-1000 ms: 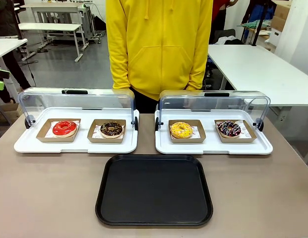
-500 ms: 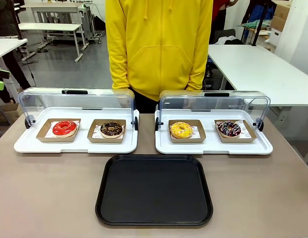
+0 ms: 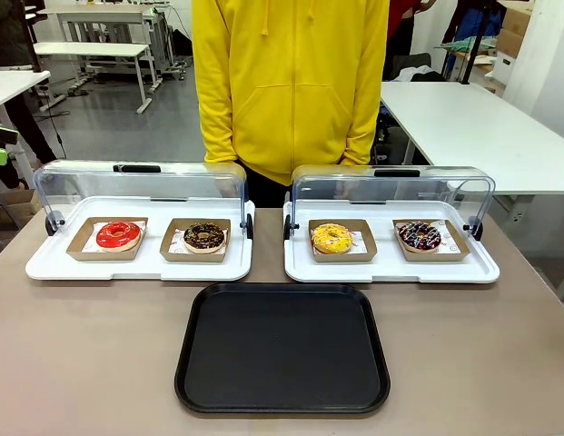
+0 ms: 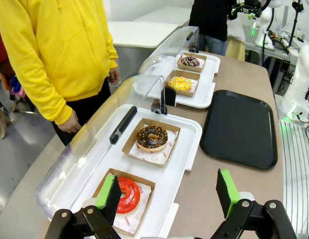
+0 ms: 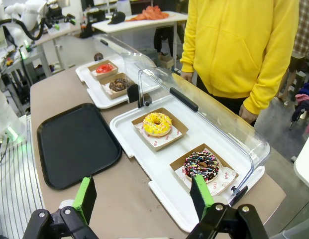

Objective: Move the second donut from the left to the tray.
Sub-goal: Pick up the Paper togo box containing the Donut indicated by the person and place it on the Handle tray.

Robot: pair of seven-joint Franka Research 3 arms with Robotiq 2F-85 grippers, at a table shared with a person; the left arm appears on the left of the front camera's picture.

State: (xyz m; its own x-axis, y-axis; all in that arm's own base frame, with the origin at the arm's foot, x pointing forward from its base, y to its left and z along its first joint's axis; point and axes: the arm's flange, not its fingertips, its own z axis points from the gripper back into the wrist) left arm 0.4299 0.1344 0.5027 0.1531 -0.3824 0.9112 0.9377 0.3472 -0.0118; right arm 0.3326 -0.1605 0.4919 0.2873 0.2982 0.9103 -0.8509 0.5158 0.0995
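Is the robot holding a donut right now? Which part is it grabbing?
Nothing is held. The left end effector and the right end effector both stand open and empty. The chocolate donut sits untouched.

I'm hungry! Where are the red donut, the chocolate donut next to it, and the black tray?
red donut (image 3: 105,236), front view, glaze left of hole
chocolate donut (image 3: 193,238), front view, glaze left of hole
tray (image 3: 282,350), front view, bare middle

Bright, even overhead light; faint shadows on the desk (image 3: 82,345); glare on the clear lids (image 3: 141,182) and the rim of the tray (image 3: 282,409); wrist views bow at their edges; focus sharp.
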